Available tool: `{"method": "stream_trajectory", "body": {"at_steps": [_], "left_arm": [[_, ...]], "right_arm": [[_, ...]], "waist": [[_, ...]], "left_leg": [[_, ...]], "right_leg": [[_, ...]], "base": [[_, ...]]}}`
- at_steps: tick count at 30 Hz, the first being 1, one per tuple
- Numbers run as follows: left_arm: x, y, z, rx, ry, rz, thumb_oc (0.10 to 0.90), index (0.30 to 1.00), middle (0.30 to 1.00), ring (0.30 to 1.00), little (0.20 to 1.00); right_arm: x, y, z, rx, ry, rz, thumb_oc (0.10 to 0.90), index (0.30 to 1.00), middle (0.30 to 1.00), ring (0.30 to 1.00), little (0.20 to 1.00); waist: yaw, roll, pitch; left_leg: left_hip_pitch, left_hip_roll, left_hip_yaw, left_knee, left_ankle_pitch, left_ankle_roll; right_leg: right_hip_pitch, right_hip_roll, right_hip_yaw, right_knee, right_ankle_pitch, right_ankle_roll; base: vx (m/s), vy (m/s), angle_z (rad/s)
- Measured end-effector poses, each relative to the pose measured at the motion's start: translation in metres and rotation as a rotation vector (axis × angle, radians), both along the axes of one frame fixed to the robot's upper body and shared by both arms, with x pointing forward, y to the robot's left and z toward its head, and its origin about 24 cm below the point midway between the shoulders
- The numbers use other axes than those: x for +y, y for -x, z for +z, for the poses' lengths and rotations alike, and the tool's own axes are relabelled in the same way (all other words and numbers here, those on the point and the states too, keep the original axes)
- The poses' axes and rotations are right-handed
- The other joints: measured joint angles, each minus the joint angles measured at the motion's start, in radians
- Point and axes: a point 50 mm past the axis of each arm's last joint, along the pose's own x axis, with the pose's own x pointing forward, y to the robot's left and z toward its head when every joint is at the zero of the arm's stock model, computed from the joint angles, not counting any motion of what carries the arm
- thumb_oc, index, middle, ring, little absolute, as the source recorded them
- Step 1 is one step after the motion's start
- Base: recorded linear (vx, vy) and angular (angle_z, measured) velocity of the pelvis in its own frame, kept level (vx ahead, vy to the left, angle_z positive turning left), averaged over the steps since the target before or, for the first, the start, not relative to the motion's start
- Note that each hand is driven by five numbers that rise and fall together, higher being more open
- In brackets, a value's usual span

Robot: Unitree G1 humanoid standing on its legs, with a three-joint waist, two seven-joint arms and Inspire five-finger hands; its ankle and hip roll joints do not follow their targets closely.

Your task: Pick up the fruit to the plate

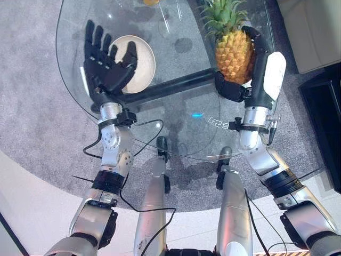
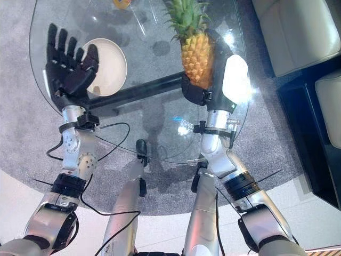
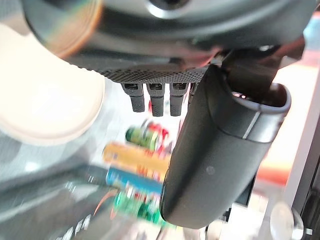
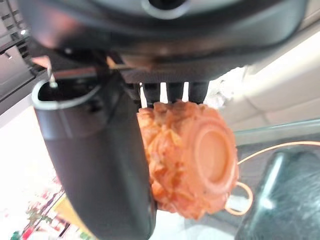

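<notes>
Head views look bright and evenly lit to me, with white glare spots on the glass table (image 2: 160, 144) and soft shadows thrown through it onto the grey carpet (image 1: 32, 64). Right hand (image 2: 213, 80) has its white back-of-hand cover blown out in the right eye view. Both wrist views are soft: I get the pineapple (image 4: 187, 160) blurred at close range, washed-out white patches, and smeared colours behind the left hand (image 3: 220, 150).

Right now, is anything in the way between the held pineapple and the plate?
The right hand grips the yellow pineapple. The open left hand hovers over the near edge of the round cream plate, partly covering it. Otherwise the glass table between them looks clear.
</notes>
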Motion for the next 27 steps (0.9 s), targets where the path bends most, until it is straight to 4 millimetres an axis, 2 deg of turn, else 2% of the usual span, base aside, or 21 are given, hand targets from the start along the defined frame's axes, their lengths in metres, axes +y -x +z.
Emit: {"method": "stream_trajectory", "body": {"at_steps": [9,27], "left_arm": [[-0.012,-0.005,0.001,0.039,-0.052,-0.097,0.8,0.9,0.9,0.9,0.9],[-0.048,-0.009,-0.011,0.131,0.102,-0.501,0.8,0.9,0.9,0.9,0.9]], "right_arm": [[0.015,0.001,0.011,0.0,0.057,0.082,0.1,0.3,0.3,0.3,0.2],[0.035,0.001,0.006,0.061,0.139,0.173,0.1,0.3,0.3,0.3,0.2]], "waist": [[-0.002,0.0,0.0],[-0.008,-0.009,0.002]], "left_leg": [[0.0,0.0,0.002,0.0,0.001,0.001],[0.004,-0.001,0.008,-0.018,0.005,0.006]], "right_leg": [[0.003,0.0,0.0,-0.01,0.008,0.002],[0.008,0.0,0.0,-0.032,0.017,0.007]], "base": [[0.0,0.0,0.0],[0.0,0.0,0.0]]}}
